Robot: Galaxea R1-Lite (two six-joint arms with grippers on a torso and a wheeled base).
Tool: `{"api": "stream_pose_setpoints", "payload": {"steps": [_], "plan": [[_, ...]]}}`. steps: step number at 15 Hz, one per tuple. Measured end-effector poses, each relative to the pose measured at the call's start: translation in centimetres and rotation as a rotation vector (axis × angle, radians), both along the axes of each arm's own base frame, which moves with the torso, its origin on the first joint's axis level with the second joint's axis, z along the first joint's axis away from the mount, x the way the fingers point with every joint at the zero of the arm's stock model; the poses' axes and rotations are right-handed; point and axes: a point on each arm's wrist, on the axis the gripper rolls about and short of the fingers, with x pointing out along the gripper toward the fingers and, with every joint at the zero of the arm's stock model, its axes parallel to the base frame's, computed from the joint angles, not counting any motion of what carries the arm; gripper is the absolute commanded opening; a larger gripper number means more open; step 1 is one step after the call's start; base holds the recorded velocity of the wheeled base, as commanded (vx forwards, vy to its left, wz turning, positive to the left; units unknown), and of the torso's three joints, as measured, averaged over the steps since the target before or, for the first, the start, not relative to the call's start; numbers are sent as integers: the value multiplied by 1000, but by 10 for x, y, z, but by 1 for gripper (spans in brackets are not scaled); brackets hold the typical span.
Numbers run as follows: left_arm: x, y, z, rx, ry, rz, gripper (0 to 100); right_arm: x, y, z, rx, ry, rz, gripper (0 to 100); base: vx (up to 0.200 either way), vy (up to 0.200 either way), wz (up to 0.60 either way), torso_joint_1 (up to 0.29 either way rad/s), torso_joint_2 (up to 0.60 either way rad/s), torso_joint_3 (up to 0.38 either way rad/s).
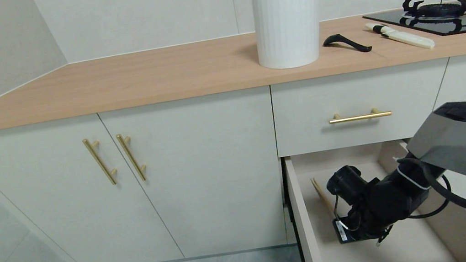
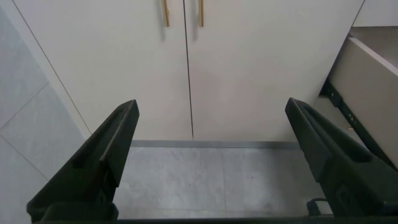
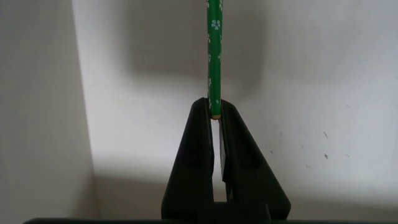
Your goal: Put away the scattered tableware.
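My right gripper [image 3: 216, 118] is shut on the end of a green chopstick [image 3: 214, 50] with small white flowers. It is held inside the open lower drawer [image 1: 308, 230], near the drawer's left wall; in the head view the stick [image 1: 318, 192] shows as a thin tan sliver just beyond the black wrist [image 1: 364, 204]. On the wooden counter lie a black curved utensil [image 1: 347, 43] and a white knife [image 1: 401, 35] with a black band. My left gripper [image 2: 211, 162] is open and holds nothing, low above the floor and facing the cabinet doors.
A tall white ribbed cylinder [image 1: 287, 14] stands on the counter beside the utensils. A black gas hob [image 1: 447, 16] is at the far right. The upper drawer with its gold handle [image 1: 360, 117] is closed. Two cabinet doors [image 1: 121, 184] are to the left.
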Motion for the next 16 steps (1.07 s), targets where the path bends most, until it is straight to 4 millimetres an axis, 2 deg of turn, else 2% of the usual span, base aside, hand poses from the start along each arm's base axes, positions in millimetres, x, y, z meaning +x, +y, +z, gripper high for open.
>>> {"api": "stream_pose_setpoints", "payload": {"steps": [7, 8, 16], "plan": [[0, 0, 0, 0, 0, 0, 100, 1, 0, -5, -5, 8, -2, 0, 0, 0, 0, 0, 0, 0], [0, 0, 0, 0, 0, 0, 100, 1, 0, -5, -5, 8, -1, 100, 0, 0, 0, 0, 0, 0], [0, 0, 0, 0, 0, 0, 100, 2, 0, -2, -1, 1, -2, 100, 0, 0, 0, 0, 0, 0]]}}
